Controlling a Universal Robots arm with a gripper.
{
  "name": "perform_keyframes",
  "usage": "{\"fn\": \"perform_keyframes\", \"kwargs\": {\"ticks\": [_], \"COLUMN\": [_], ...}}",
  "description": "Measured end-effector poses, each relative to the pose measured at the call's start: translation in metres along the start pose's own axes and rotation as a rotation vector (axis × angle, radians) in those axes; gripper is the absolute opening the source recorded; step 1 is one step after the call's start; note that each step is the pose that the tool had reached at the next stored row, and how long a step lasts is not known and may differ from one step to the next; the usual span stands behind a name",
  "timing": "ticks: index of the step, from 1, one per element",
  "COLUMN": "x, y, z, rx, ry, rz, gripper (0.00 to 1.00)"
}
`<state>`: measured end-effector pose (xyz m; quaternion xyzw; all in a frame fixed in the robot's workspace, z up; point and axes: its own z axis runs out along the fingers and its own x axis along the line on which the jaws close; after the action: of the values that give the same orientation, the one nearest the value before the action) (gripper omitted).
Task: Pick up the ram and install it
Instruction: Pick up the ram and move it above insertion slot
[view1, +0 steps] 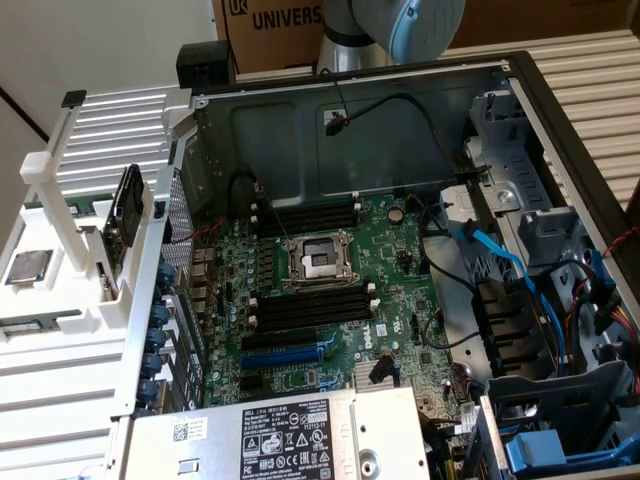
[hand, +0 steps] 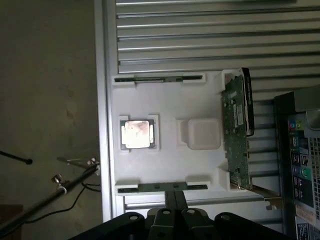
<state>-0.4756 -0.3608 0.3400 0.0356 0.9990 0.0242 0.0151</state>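
Wrist view: ram (hand: 150, 188) lengthwise along tray (hand: 165, 107)

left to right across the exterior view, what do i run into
ram → upright expansion card → cpu socket → blue cable

The ram (hand: 155, 187) was seen as a narrow greenish stick. It was seated in a slot of the white tray (hand: 165, 102).
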Motion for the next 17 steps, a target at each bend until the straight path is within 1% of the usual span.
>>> {"fn": "perform_keyframes", "kwargs": {"ticks": [12, 13, 17], "x": [0.0001, 0.0006, 0.0006], "y": [0.0000, 0.0002, 0.0003], "z": [0.0000, 0.0000, 0.0000], "rx": [0.0000, -0.0001, -0.0022], "ry": [-0.0001, -0.0020, 0.0007], "rz": [0.000, -0.001, -0.067], "gripper": [0.10, 0.10, 0.10]}}
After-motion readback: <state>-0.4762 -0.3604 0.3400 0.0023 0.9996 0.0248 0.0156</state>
